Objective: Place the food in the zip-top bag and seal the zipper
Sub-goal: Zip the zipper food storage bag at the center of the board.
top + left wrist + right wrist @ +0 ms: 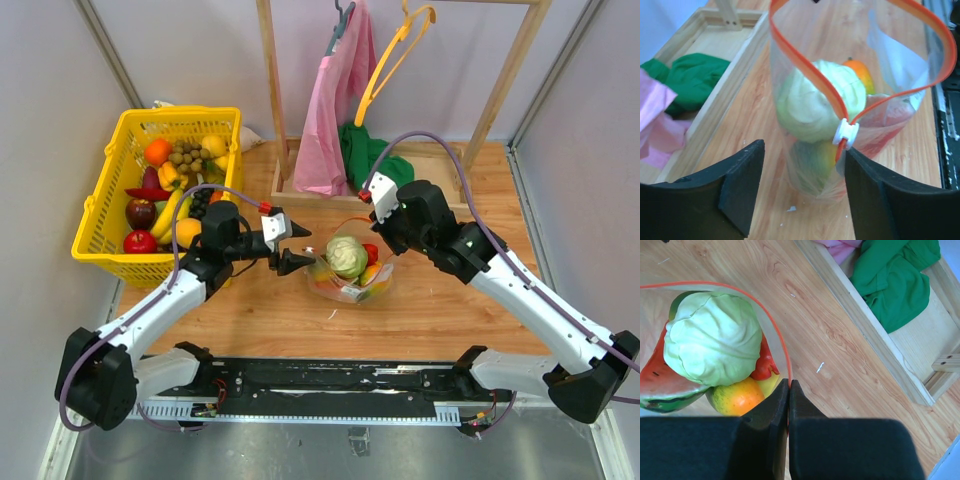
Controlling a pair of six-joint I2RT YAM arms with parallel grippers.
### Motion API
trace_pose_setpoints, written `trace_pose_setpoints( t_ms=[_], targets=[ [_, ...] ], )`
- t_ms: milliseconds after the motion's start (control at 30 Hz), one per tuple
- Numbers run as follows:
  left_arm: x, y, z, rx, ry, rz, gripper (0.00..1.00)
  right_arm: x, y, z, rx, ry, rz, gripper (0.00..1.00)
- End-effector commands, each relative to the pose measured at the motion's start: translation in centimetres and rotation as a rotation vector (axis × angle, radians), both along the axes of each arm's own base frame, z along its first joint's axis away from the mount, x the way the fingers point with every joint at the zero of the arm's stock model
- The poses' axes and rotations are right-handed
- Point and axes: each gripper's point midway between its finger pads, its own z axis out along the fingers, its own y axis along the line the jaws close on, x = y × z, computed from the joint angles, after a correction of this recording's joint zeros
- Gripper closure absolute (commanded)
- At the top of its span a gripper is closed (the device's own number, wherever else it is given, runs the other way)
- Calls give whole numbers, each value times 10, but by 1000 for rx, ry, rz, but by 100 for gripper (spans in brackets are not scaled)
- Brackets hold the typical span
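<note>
Overhead, wood-grain tabletop (440, 310) (zip-top bag (352, 290) midway), pale walls (180, 50).

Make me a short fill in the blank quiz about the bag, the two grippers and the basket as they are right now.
1. The right gripper is ___ (open or shut) on the rim of the zip-top bag.
2. The left gripper is ___ (open or shut), close to the zipper's white slider.
3. The biggest food in the bag is a pale ___ cabbage.
4. More fruit lies in a ___ basket on the left arm's side.

Missing words: shut; open; green; yellow.
</note>
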Motion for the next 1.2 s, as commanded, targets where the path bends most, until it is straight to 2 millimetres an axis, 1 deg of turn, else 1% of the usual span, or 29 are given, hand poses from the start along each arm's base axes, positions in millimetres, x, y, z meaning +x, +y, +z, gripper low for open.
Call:
trace_pose_setpoints(
  t_ms=[0, 67, 100, 133, 200, 267, 300, 333, 433, 500, 533, 633, 833, 900, 1000, 1167],
  targets=[
    [-12, -9, 15, -34, -64, -137, 37, 4, -1, 17, 32, -48, 0, 99],
    [-16, -10, 13, -35, -56, -157, 44, 4, -1, 16, 30, -46, -3, 99],
    [-16, -10, 13, -36, -54, -163, 49, 5, -1, 16, 30, -48, -5, 99],
    [-17, -10, 13, -37, -57, -165, 59, 5, -2, 16, 29, -50, -9, 99],
    [-17, -10, 14, -40, -59, -162, 75, 6, -2, 15, 26, -50, -17, 99],
    [-18, -10, 17, -46, -65, -164, 93, 7, -2, 16, 28, -53, -18, 99],
    [-18, -10, 19, -48, -59, -162, 99, 6, -2, 16, 28, -52, -17, 99],
    [-18, -9, 21, -48, -48, -154, 100, 6, -3, 16, 29, -52, -18, 98],
    [-16, -6, 26, -57, -5, -101, 100, 5, -2, 19, 37, -60, -10, 86],
    [-15, -3, 30, -68, 39, -59, 100, 2, 1, 24, 56, -69, 17, 75],
    [-16, -2, 31, -68, 52, -43, 100, 0, 4, 26, 69, -71, 33, 72],
    [-17, 2, 36, -72, 85, 0, 100, -9, 16, 40, 118, -83, 119, 59],
    [-19, 5, 39, -82, 134, 30, 100, -30, 47, 72, 195, -140, 323, 39],
    [-20, 5, 39, -79, 137, 25, 100, -41, 62, 79, 205, -150, 417, 35],
    [-22, 5, 41, -76, 128, 14, 100, -54, 87, 84, 184, -179, 535, 32],
    [-27, 6, 43, -71, 106, 3, 100, -70, 129, 81, 166, -171, 727, 30]
  ],
)
